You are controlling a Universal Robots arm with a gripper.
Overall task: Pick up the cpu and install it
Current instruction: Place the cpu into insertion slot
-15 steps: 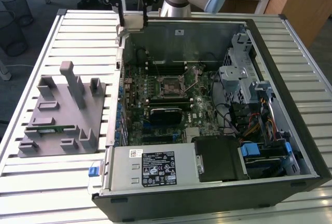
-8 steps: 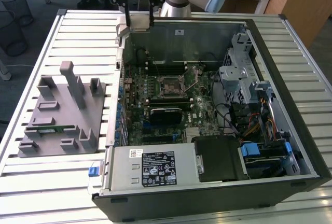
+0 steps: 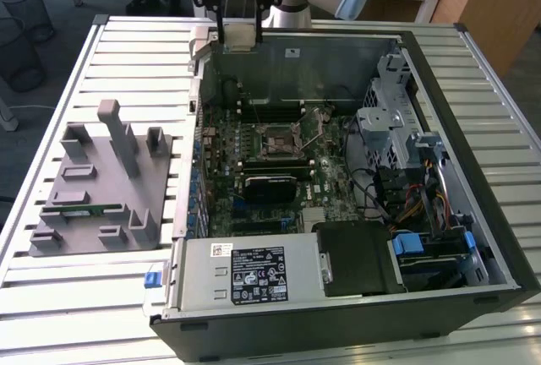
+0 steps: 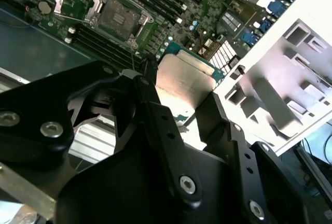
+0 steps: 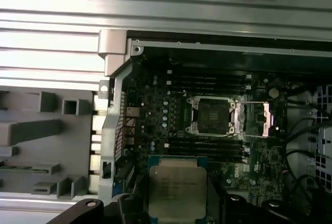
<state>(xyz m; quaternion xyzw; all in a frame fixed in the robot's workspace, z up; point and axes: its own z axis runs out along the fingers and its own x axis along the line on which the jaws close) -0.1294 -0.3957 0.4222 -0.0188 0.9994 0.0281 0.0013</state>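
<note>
Work stands at the carrying stage: the gripper (image 3: 239, 20) has its two black fingers (image 4: 155, 110) closed against opposite edges of the cpu (image 3: 240, 37), opened only as far as the chip's width, and nothing else is in its hold. In the exterior view the cpu hangs in the air over the far wall of the open computer case (image 3: 338, 61), clear of the slatted table (image 3: 127, 52) and touching neither. The socket (image 3: 281, 138) on the green board lies at about five o'clock from the gripper in that view, well apart and lower down, with nothing between the two. The grey holder (image 3: 93, 187), with a green memory stick (image 3: 84, 209) in one slot, sits at about eight o'clock from the gripper, outside the case. In the first wrist view the cpu (image 5: 176, 190) shows its pale metal top facing the camera, and the socket (image 5: 212, 114) beyond it stands bare, its metal lid (image 5: 257, 117) swung open to one side. The chip is close to square, so it has no real long axis; its edges look roughly parallel to the socket's edges, though I judge this loosely. Whether the chip's corner marks match the socket I cannot tell.
</note>
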